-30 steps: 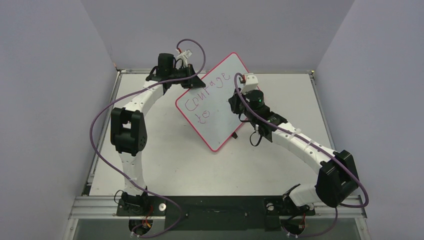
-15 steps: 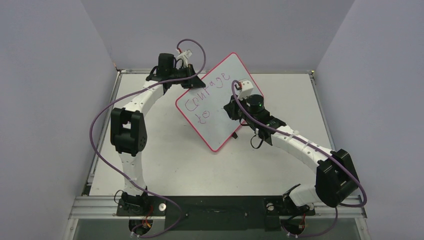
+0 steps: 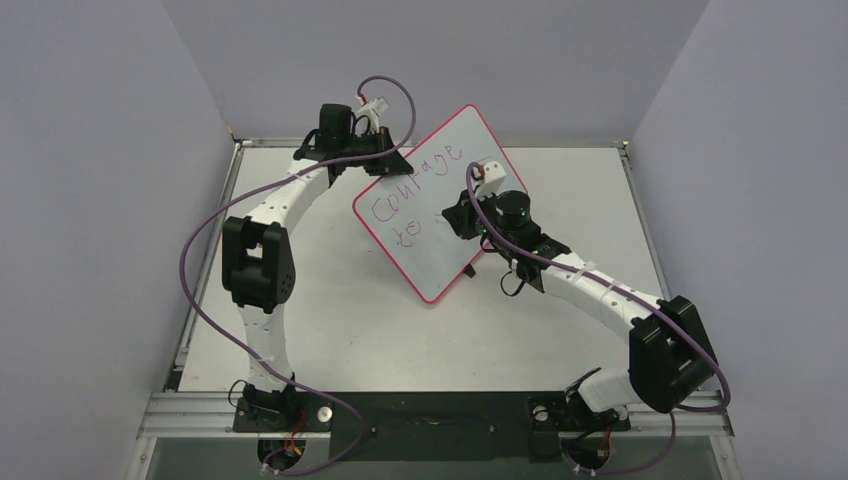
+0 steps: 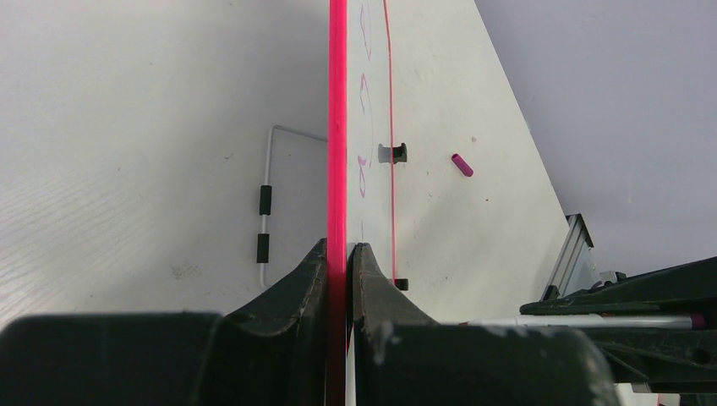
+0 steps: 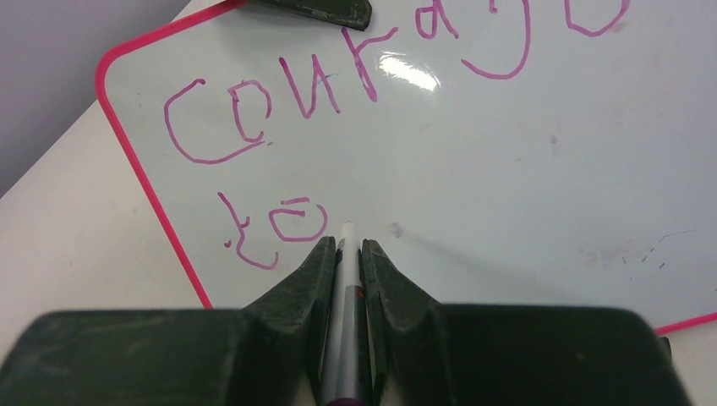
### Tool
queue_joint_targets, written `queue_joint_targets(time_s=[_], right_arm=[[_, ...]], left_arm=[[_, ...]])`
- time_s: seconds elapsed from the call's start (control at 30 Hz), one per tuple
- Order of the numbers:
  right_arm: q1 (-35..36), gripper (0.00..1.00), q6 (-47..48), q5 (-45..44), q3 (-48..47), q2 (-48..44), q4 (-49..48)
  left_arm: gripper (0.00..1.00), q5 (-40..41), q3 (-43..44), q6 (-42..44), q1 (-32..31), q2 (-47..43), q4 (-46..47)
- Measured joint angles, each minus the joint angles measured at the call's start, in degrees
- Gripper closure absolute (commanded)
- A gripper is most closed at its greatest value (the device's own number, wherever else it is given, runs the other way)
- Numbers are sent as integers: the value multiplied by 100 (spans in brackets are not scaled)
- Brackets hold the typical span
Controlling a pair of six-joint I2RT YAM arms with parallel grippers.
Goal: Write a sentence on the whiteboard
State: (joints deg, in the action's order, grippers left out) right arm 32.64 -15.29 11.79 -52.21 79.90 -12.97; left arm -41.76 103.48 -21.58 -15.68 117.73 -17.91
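The whiteboard (image 3: 440,262) stands tilted at mid-table, white with a pink rim. My left gripper (image 3: 392,163) is shut on its upper left edge; in the left wrist view the rim (image 4: 338,127) runs edge-on between the closed fingers of that gripper (image 4: 341,247). The sentence (image 3: 408,197) reads "Courage to" in purple-pink, in two lines (image 5: 279,110). My right gripper (image 5: 347,244) is shut on a white marker (image 5: 345,279). The marker's tip points at the board (image 5: 524,169) just right of "to". I cannot tell whether the tip touches.
A pink marker cap (image 4: 462,165) lies on the table beyond the board. A bent white wire with black sleeves (image 4: 266,203) lies on the table behind the board. Grey walls close in the table on three sides, with a metal rail (image 3: 430,142) along the far edge.
My right gripper has moved slightly left and down over the board with the marker, to just right of "to". The writing is unchanged. The left arm holds still.
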Motion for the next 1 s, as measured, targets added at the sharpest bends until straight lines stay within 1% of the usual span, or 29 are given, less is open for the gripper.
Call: queue_joint_targets(time_s=[0.23, 0.47, 0.7, 0.87, 1.0], right_arm=[[9, 100, -188, 22, -31, 345, -280], [46, 100, -291, -136, -212, 726, -280], [201, 100, -345, -363, -153, 654, -289], [575, 100, -382, -503, 302, 225, -291], [820, 100, -494, -520, 619, 120, -426]], left_arm=[[100, 20, 50, 42, -17, 0, -68], [100, 35, 79, 87, -31, 0, -101], [100, 39, 81, 98, -31, 0, -116], [100, 42, 81, 101, -31, 0, -116], [100, 42, 81, 101, -31, 0, -118]])
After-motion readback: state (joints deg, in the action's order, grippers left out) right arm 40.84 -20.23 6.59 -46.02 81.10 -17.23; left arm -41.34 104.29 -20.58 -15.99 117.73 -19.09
